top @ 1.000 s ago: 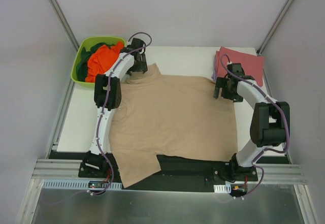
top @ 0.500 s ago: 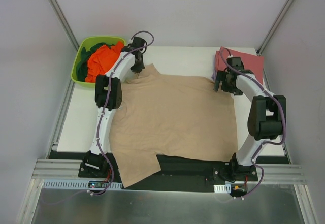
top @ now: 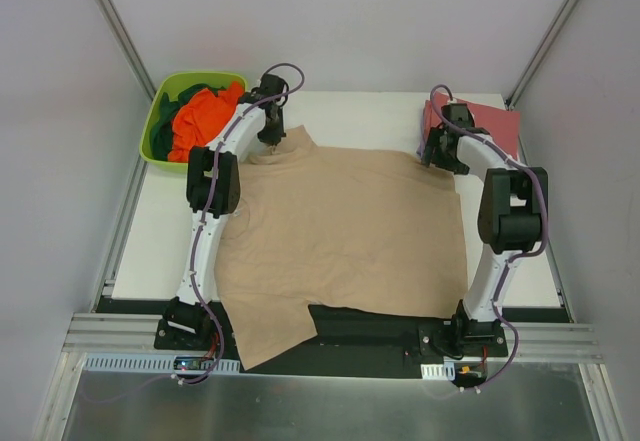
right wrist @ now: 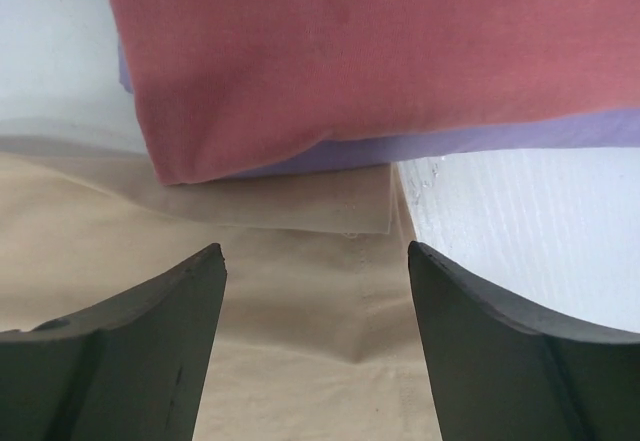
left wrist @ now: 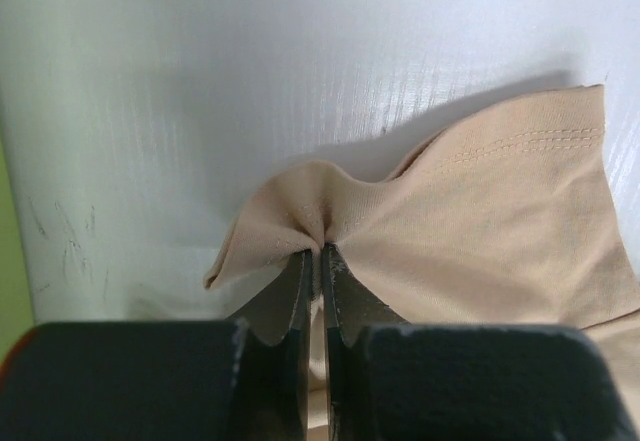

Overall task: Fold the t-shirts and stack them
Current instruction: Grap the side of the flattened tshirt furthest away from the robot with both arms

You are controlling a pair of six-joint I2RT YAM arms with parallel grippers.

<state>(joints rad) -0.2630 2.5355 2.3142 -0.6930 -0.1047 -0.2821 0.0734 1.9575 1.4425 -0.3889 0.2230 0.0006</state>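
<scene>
A tan t-shirt (top: 340, 231) lies spread flat across the table, its near part hanging over the front edge. My left gripper (top: 268, 139) is at its far left corner, shut on a pinched-up fold of the tan cloth (left wrist: 470, 221); the left gripper (left wrist: 320, 253) shows the fold bunched between its tips. My right gripper (top: 432, 154) hovers over the shirt's far right corner. The right gripper (right wrist: 315, 261) is open, its fingers (right wrist: 160, 311) straddling the tan hem (right wrist: 300, 361) without holding it. Just beyond lies a folded dusty red t-shirt (right wrist: 380, 51) on a lavender one (right wrist: 520, 141).
The red and lavender stack (top: 485, 126) sits at the table's far right corner. A lime-green tub (top: 158, 126) at the far left holds an orange shirt (top: 200, 116) and a dark green one (top: 195, 93). Bare white table (top: 370, 121) shows behind the tan shirt. Grey walls close in on both sides.
My left gripper has shut on the tan shirt's far left corner. The right arm has reached farther back to the shirt's far right corner beside the red stack.
</scene>
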